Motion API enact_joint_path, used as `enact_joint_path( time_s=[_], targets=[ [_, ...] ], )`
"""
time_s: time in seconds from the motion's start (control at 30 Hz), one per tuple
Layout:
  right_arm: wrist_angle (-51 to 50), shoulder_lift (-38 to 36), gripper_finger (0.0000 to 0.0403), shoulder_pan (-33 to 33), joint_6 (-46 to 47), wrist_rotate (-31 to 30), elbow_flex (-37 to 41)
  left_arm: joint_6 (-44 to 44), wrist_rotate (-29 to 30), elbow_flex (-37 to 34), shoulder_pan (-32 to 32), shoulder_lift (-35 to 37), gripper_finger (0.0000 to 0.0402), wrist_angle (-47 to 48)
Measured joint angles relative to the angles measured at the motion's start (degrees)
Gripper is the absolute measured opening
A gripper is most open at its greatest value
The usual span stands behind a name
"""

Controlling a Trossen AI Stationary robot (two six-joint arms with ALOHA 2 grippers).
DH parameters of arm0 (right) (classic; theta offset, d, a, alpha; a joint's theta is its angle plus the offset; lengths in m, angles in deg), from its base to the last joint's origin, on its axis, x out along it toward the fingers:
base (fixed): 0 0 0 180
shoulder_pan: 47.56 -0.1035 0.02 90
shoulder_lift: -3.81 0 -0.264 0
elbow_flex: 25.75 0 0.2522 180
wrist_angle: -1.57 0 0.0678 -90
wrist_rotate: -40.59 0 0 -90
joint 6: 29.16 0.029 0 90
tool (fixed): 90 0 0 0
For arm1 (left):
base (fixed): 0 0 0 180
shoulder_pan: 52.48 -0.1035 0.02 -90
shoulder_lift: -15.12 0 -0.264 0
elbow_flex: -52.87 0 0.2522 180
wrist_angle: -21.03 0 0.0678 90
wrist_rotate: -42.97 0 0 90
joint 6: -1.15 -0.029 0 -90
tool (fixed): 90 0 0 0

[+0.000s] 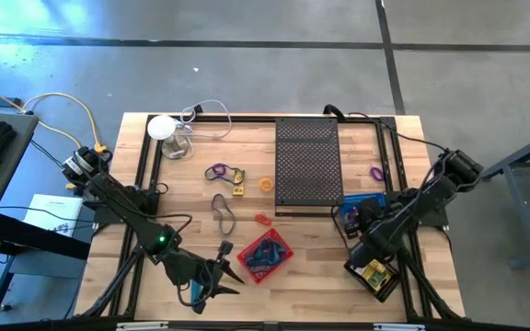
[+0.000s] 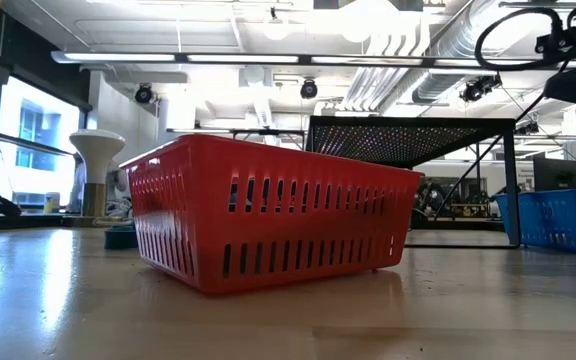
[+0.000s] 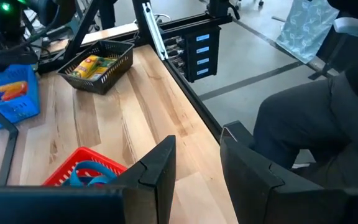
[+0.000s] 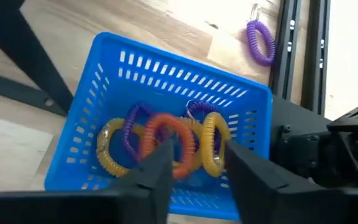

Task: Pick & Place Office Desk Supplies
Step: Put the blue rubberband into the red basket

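An orange coil loop (image 4: pixel 166 140) lies among yellow and purple coils in the blue basket (image 4: pixel 104 68), directly under the right gripper (image 4: pixel 194 163), whose fingers stand apart and empty: a drop-off, it seems. Next calls for lifting clear toward the purple coil (image 4: pixel 261 41) outside on the table; the left gripper (image 3: pixel 197 168) moves, fingers apart, near the red basket (image 3: pixel 82 168).

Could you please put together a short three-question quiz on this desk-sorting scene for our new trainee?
1. True or false: the right tool hangs above the red basket.
2. What lies in the black basket?
A. yellow packets
B. coil rings
C. nothing
3. Fill in: a loose purple coil ring lies on the table just outside the ____ basket.

Key:
1. False; it is over the blue basket holding coil rings.
2. A
3. blue
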Motion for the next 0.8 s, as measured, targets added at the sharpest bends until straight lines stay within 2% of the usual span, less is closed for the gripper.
enact_joint_path(
  time_s=[0.17, 0.33, 0.43, 0.57, 0.67, 0.8],
  targets=[
    [-0.32, 0.0, 0.0206, 0.49, -0.12, -0.47, 0.0, 9.55, 2.23, 0.0, -0.02, 0.0, 0.012, 2.87],
    [-2.89, 0.0, 0.0258, 0.0, -0.4, -3.59, -1.3, 12.62, 6.71, 0.0, -0.07, 0.97, 0.012, 9.07],
    [-4.08, 0.0, 0.0272, -2.22, 3.43, -11.07, -2.87, 13.03, 9.76, 0.04, -0.36, 3.07, 0.012, 16.87],
    [-1.41, 0.0, 0.0279, -6.98, 6.18, -24.4, -4.41, 11.87, 10.16, 0.04, -2.12, 4.44, 0.012, 29.06],
    [5.02, 0.0, 0.0278, -9.98, 4.99, -34.87, -4.44, 6.69, 10.09, 0.04, -4.4, 4.31, 0.012, 35.69],
    [16.76, 0.0, 0.0276, -12.79, -1.71, -46.75, -4.44, 7.29, 9.25, -3.24, -7.77, 3.63, 0.0119, 38.18]
  ],
)
